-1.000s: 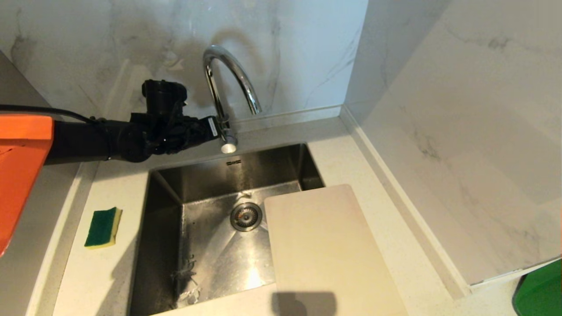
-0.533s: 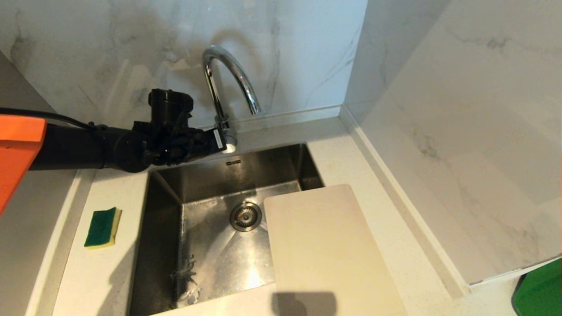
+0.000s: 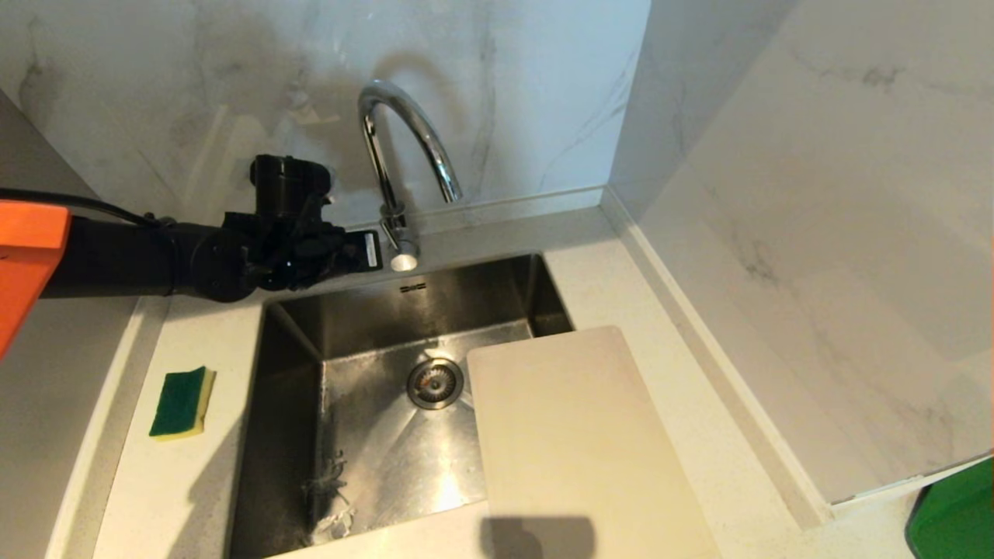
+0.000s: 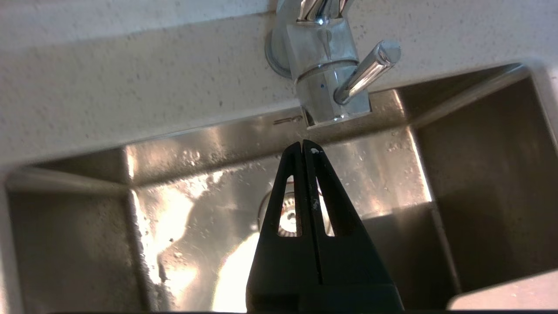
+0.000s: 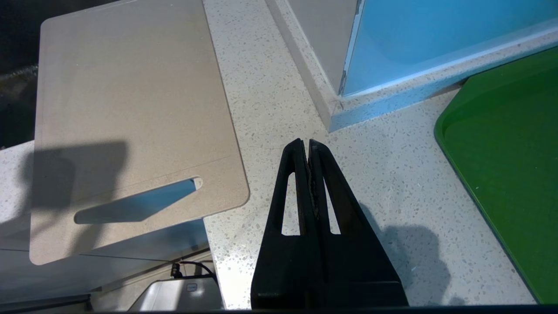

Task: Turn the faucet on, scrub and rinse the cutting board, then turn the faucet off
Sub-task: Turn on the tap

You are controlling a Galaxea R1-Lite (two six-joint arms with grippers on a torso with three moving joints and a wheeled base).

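Left gripper (image 3: pixel 371 251), fingers pinched together and empty, has backed off the faucet (image 3: pixel 394 167) lever (image 4: pixel 367 69), now just ahead of its tips. No water runs, so turn-on looks undone; cutting board (image 3: pixel 578 446) waits well off toward the sink's near right.

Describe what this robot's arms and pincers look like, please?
The left arm is a black tube with an orange shell near its base, a black cable along it and a boxy black camera block on the wrist. The left pincer and right pincer are matt black: two tapering fingers with cut-out windows. A small white label sits by the left tip.
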